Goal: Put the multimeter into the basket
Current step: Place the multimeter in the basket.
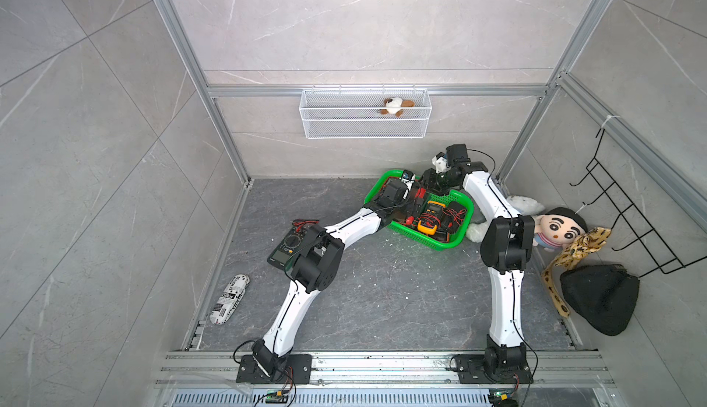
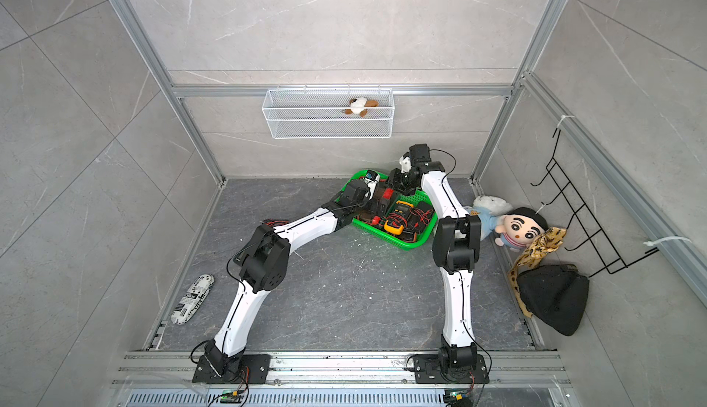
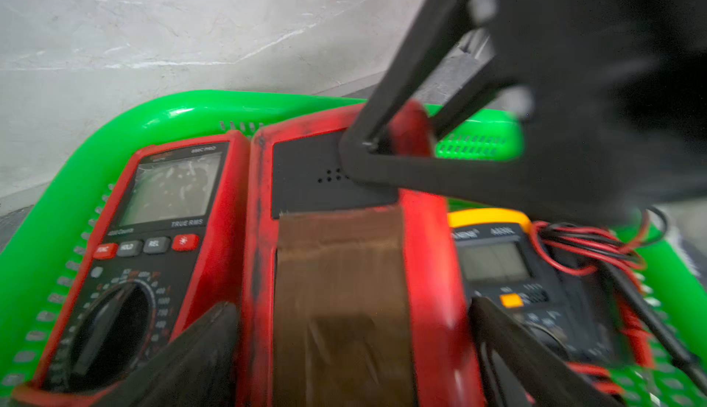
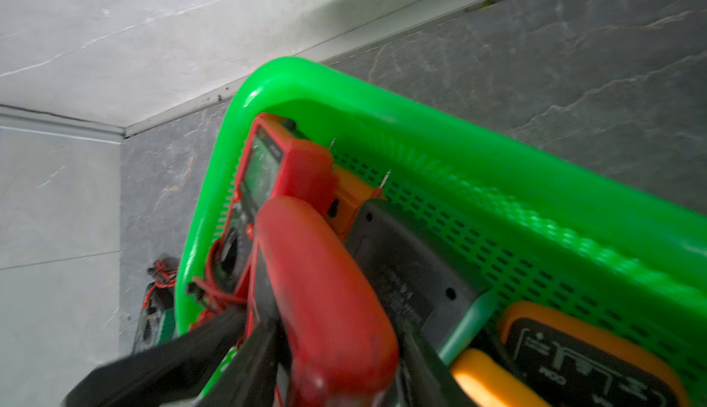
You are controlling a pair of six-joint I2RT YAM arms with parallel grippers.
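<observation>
Red multimeter (image 3: pixel 424 263) lies face-down in the green basket (image 1: pixel 432 243), btwn a 2nd red meter (image 3: pixel 164 213) & a yellow meter (image 3: pixel 493 259). Left jaws stand wide, straddling its body, apparently w/o touching (view's blurred). Right jaws pinch its top end. A dark green meter (image 1: pixel 287 247) sits on the bench, outside the basket.

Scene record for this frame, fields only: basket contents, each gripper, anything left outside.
basket: green, perforated
contents: taped red multimeter, face-up red multimeter, yellow multimeter, leads
left gripper: jaws open, straddling taped red multimeter
right gripper: jaws closed on its end
outside basket: dark multimeter on floor
</observation>
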